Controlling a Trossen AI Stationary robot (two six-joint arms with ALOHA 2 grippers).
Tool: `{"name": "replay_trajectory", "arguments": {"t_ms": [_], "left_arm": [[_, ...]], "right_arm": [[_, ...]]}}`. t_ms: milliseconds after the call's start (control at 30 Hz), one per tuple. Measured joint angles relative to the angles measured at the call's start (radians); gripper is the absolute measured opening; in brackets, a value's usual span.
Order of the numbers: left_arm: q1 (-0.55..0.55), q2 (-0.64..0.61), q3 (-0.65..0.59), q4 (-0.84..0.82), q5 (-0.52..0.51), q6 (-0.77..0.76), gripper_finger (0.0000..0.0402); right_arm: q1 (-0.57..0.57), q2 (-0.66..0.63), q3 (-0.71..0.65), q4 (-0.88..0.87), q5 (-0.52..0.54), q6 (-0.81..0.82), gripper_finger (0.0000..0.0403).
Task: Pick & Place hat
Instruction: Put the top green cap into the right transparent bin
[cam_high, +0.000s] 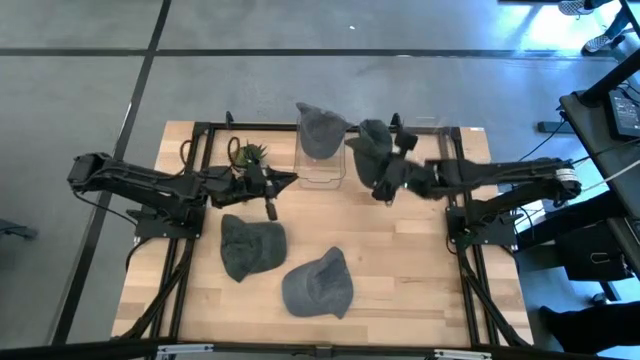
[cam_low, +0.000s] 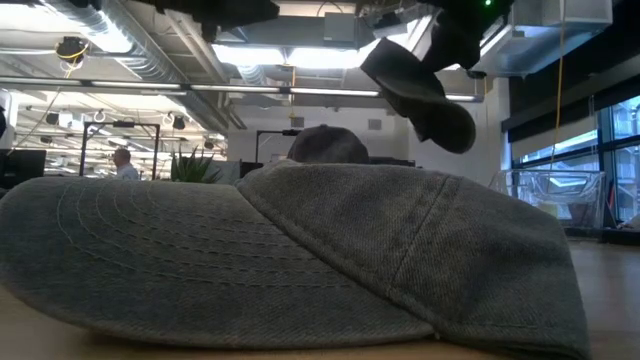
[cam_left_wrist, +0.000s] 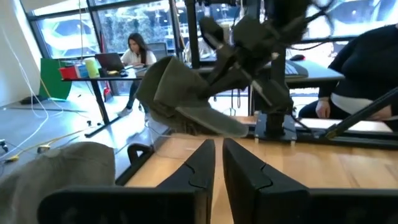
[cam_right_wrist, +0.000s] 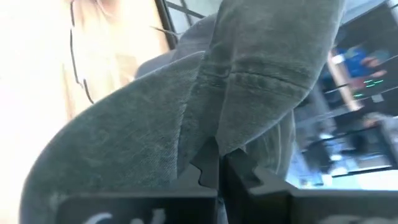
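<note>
Grey floor (cam_high: 300, 30) crossed by dark lines. Exposed ceiling (cam_low: 150, 40) with pipes and strip lights (cam_low: 300, 55). Tall windows (cam_low: 620, 150) along one side. Desk (cam_left_wrist: 99, 74) with green panel (cam_left_wrist: 53, 78) and seated person (cam_left_wrist: 138, 51) working beyond.

A small green plant (cam_high: 250, 154) sits in the upper left part of the wooden tabletop (cam_high: 400, 260) in the high view, with a clear bin (cam_high: 322, 165) just right of it near the top centre. In the left wrist view, a person (cam_left_wrist: 138, 51) sits at a desk (cam_left_wrist: 93, 73) at upper left, beside a green board (cam_left_wrist: 55, 78).
</note>
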Motion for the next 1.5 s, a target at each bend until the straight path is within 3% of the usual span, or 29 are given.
{"name": "replay_trajectory", "arguments": {"t_ms": [400, 667, 767, 1233, 1500], "left_arm": [[0.047, 0.178, 0.000, 0.092, 0.005, -0.171, 0.0110], [0.071, 0.274, 0.000, 0.172, 0.149, -0.210, 0.0176], [0.077, 0.320, 0.001, 0.236, 0.158, -0.177, 0.0189], [0.133, 0.506, 0.125, 0.291, 0.253, -0.136, 0.0191], [0.133, 0.520, 0.140, 0.302, 0.312, -0.099, 0.0193]], "right_arm": [[0.218, 0.153, -0.014, 0.006, 0.258, 0.057, 0.0001], [0.247, 0.253, -0.015, 0.009, 0.225, 0.146, 0.0001], [0.254, 0.272, -0.015, 0.009, 0.225, 0.180, 0.0001], [0.300, 0.281, -0.015, 0.024, 0.196, 0.205, 0.0002], [0.314, 0.280, -0.015, 0.025, 0.159, 0.201, 0.0002]]}}
